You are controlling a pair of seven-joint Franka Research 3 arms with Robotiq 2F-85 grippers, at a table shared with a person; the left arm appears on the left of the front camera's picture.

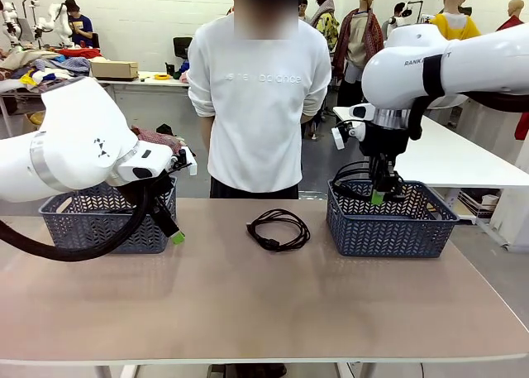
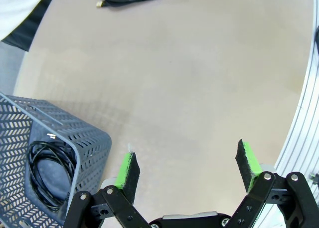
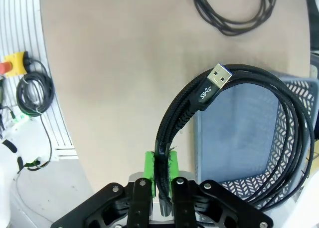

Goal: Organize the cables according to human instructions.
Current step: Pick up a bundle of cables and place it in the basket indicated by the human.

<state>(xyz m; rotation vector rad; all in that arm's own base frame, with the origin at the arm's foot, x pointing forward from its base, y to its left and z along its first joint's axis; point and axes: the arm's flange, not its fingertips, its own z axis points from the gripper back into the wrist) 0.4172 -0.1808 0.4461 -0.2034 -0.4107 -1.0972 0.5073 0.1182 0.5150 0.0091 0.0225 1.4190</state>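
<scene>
My right end effector [image 3: 159, 174] is clamped on a coiled cable [image 3: 174, 119] hanging over the right basket [image 1: 388, 229], seemingly near its rim, so the loop may snag or spill onto the bench [image 1: 248, 312] on release; left end effector [image 2: 187, 164] spread, empty.

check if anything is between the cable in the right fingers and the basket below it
Nothing visible does. The right fingers are shut on the USB cable above the right basket, whose floor shows bare through the loop. Part of the coil overhangs the basket's wall, so it might catch the rim.
</scene>
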